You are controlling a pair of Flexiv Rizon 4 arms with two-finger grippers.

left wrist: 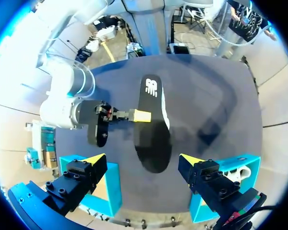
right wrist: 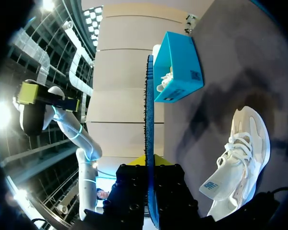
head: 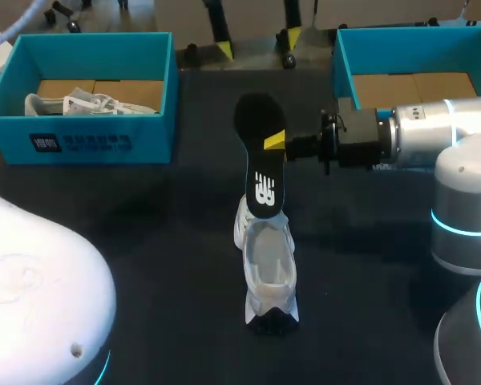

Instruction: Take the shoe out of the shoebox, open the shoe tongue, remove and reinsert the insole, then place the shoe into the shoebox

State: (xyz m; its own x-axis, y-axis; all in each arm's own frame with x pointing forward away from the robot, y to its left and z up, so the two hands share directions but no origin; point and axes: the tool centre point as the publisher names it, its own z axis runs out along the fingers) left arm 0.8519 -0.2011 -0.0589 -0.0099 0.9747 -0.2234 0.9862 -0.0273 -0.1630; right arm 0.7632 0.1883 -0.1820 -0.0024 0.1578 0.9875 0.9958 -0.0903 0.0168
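The right gripper (head: pixel 274 143) is clamped on one long edge of the black insole (head: pixel 259 172). It holds the insole in the air above the dark table (head: pixel 144 241), printed face up. The insole's near end hangs over the mouth of the white shoe (head: pixel 268 269). It runs lengthwise in line with the shoe, which suggests it is held this way so it can be slid straight back in. A side grip would leave both ends free for that. In the right wrist view the insole shows edge-on between the two fingers as a thin, stiff-looking strip. The shoe stands on its sole near the middle of the table, well apart from both boxes. Its laces are loose, its opening is spread wide over a pale grey inside, and there is a dark patch at its near end. The left gripper (left wrist: pixel 143 160) hangs high over the scene with its fingers wide apart and empty, probably kept clear. The right shoebox (head: pixel 342 64) shows only its cardboard floor, likely awaiting the shoe. The left shoebox (head: pixel 96 140) holds a second shoe (head: pixel 88 104).
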